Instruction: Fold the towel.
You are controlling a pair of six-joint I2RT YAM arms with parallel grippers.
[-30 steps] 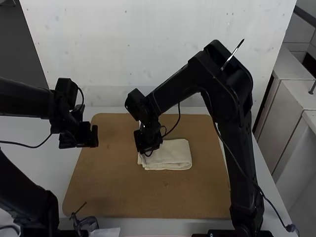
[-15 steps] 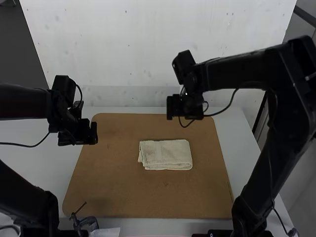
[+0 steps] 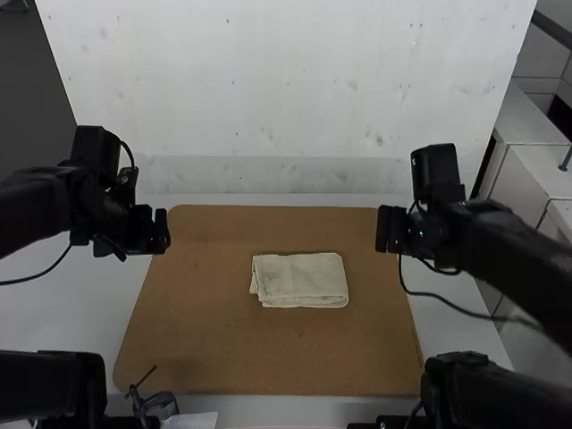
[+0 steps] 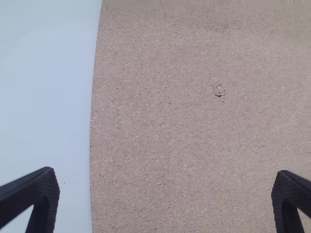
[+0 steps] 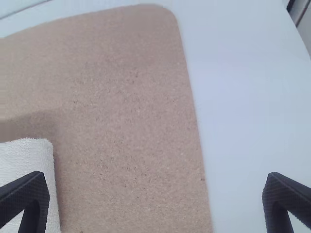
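Observation:
The cream towel (image 3: 299, 280) lies folded into a compact rectangle with layered edges, slightly right of the board's middle. My left gripper (image 3: 163, 231) hangs over the board's left edge, away from the towel; in its wrist view the left gripper (image 4: 165, 189) is open with bare board between its fingers. Above the board's right edge is my right gripper (image 3: 388, 230), apart from the towel. The right wrist view has the right gripper (image 5: 155, 191) open and holding nothing, with a corner of the towel (image 5: 29, 155) near one finger.
The brown board (image 3: 223, 349) lies on a white table (image 3: 447, 295). A small dark clamp (image 3: 156, 402) sits at the board's near left edge, beside a pale slip (image 3: 192, 420). A white wall (image 3: 286, 98) rises behind the table.
My right gripper has left the towel, rising and swinging rightward to the board's right side. The towel stays folded in place. My left gripper has shifted slightly left and up.

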